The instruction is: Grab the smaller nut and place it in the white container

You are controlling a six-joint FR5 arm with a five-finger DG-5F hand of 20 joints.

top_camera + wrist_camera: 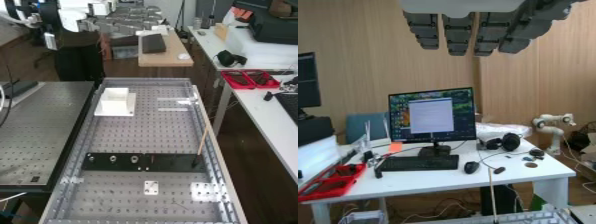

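Observation:
High over the bench's far left part, the hand (pixel 126 22) is held level in the high view, its fingers straight and nothing between them. In the wrist view the fingers of the hand (pixel 457 35) hang down, extended. The smaller nut (pixel 91 158) stands on the flat black bar (pixel 173 162), with the larger nut (pixel 114 158) and the bearing (pixel 134 159) beside it in a row. Farther back on the bench sits the white container (pixel 115 101), on a white base plate; the hand is well above and beyond it.
A thin wooden stick (pixel 203 141) rises from the black bar's right part. Metal rails (pixel 216 150) edge the perforated bench. A small white plate (pixel 151 188) lies nearer than the bar. On a side desk are red trays (pixel 249 79) and a monitor (pixel 432 115).

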